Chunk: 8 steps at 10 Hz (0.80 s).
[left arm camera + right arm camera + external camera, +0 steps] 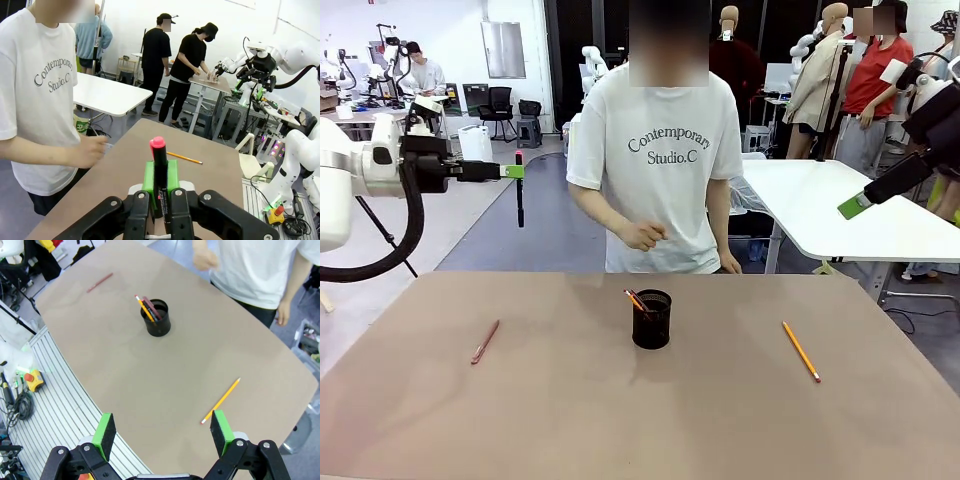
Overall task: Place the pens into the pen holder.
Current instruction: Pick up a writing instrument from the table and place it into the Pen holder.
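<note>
Holder (651,322) upright at centre of table (620,430). Left gripper (517,171) high at holder's 10 o'clock, past the far edge, jaws clamped on black pen (520,200) just under its red top; pen hangs plumb. Right gripper (162,434) high at 2 o'clock, jaws wide, nothing between.

Step, as judged: carry black pen over holder. To do it well: keep pen plumb, centre over the mouth, lower tip below rim before letting go; contents lean toward 10 o'clock, so aim for the 4 o'clock side.

Holder contents: orange pencil (144,306), reddish pen (151,307). On table: loose pencil (801,351) at 3 o'clock, pink pen (485,341) at 9 o'clock
</note>
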### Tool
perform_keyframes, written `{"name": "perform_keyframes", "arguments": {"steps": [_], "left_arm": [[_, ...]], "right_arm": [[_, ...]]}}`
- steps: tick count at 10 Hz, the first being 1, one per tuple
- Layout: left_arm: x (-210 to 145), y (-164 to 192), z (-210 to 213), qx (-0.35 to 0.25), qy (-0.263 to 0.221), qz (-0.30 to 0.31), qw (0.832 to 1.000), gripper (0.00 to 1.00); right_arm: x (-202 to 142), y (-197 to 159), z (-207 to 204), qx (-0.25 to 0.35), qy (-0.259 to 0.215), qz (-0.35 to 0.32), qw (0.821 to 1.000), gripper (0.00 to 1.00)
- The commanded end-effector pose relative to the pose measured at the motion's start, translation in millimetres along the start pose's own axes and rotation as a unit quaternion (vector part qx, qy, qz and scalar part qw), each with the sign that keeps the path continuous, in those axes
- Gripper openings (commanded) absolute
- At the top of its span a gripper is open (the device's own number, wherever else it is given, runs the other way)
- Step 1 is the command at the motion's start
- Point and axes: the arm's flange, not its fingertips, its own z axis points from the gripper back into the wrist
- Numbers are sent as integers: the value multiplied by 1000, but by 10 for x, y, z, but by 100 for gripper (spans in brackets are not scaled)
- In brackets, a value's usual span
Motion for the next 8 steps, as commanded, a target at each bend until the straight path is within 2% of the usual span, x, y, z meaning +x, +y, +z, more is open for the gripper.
{"name": "perform_keyframes", "arguments": {"steps": [1,8], "left_arm": [[11,-15,-2,-1,0,1,1000,0],[11,-15,-2,-1,0,1,1000,0]], "right_arm": [[13,9,3,5,-3,-3,1000,100],[13,9,3,5,-3,-3,1000,100]]}}
